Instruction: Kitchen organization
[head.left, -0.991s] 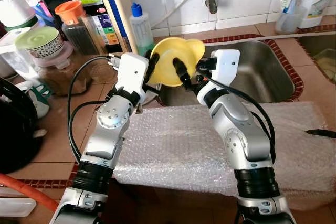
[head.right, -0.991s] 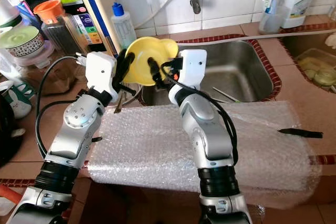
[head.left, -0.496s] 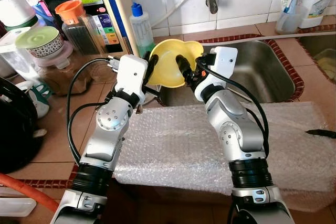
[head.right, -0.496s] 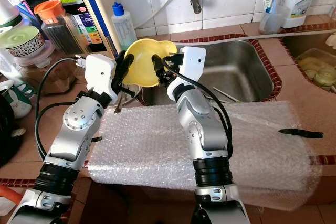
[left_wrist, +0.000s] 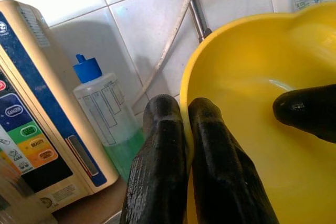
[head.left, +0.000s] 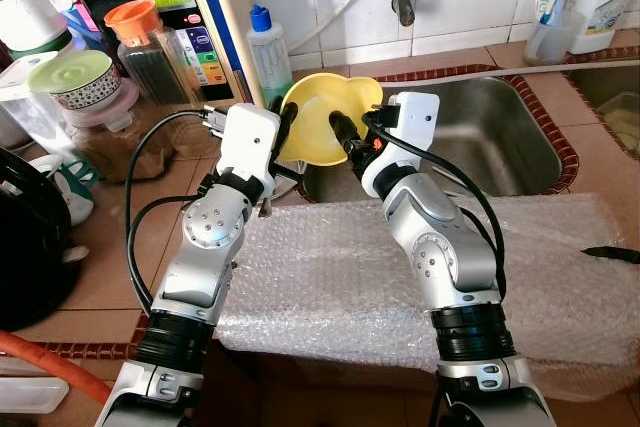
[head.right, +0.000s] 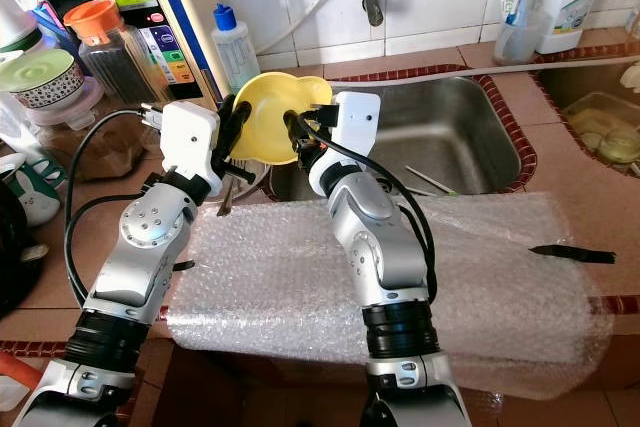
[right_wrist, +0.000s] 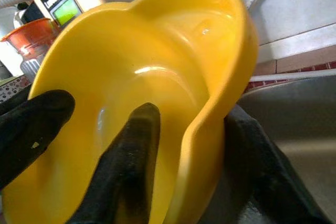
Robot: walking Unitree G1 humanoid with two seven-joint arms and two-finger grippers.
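On the left, the left gripper [left_wrist: 184, 145] has its fingers pinched together on the rim of the yellow plastic bowl [head.left: 322, 127], one finger inside and one outside. The bowl hangs tilted in the air over the left edge of the steel sink [head.left: 500, 137], above the bubble wrap [head.left: 340, 277] spread on the surface. To the right, the right gripper [right_wrist: 197, 161] has its fingers open around the opposite rim. Only the left hold is an edge pinch; if the arms pull apart or twist unevenly, the slick rim could slip out and the bowl drop into the sink.
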